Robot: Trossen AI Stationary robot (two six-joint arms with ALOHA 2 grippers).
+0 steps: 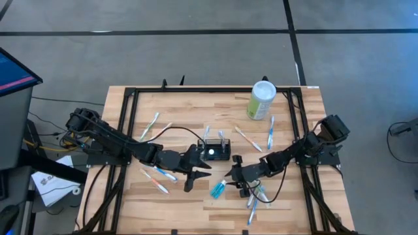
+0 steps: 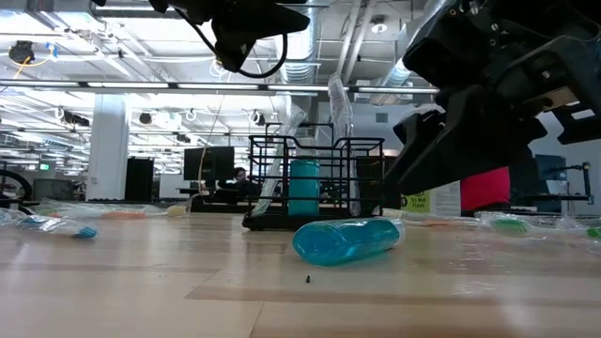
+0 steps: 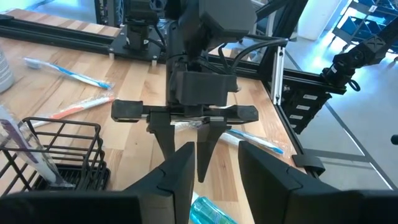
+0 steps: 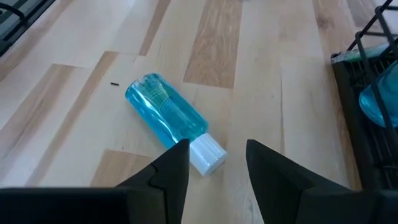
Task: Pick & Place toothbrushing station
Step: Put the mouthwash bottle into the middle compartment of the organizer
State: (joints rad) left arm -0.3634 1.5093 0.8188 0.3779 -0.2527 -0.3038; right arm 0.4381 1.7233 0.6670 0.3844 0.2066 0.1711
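Observation:
The black wire-mesh caddy stands on the table's middle, with a teal bottle upright inside it. A blue liquid bottle with a white cap lies on its side on the wood near the caddy; it also shows in the high view. My right gripper is open just above the bottle's cap end and touches nothing. My left gripper is open and empty beside the caddy's left, facing my right gripper. It shows in its own wrist view.
A pale-green canister with a white lid stands at the back right. Several wrapped toothbrushes lie about: at the left, near my left gripper, right of the caddy and under my right arm. A black frame rims the table.

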